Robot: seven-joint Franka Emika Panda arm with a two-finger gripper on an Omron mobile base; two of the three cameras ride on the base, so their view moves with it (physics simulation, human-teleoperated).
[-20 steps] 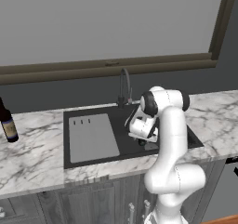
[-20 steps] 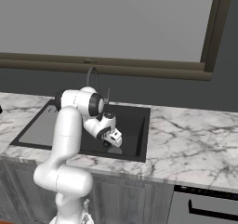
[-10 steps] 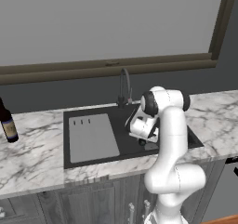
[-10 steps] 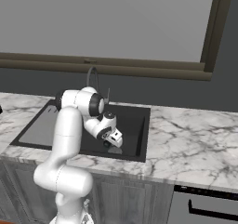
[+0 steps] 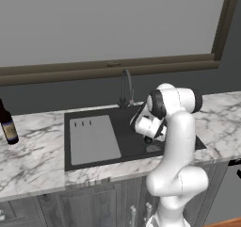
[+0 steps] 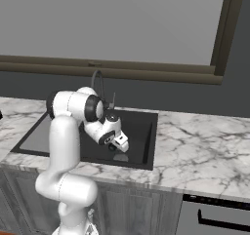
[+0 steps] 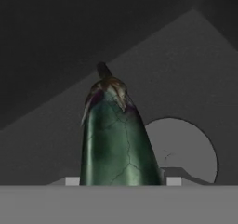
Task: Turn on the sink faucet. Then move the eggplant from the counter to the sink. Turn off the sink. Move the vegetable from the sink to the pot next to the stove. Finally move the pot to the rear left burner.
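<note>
The eggplant (image 7: 116,139) lay in the sink (image 5: 127,143), its stem end pointing away from the hand, close to the round drain (image 7: 186,153). In the hand view its dark green body ran straight down between the gripper's finger positions, so the jaws appeared to be pinching it across its thick middle. The vegetable was judged firm, smooth-skinned and somewhat slippery, moderately light; a hold across the widest part suits it best. The gripper (image 6: 115,146) sat low in the basin, below the faucet (image 5: 126,87). The fingertips themselves were cut off, so contact could not be confirmed directly.
</note>
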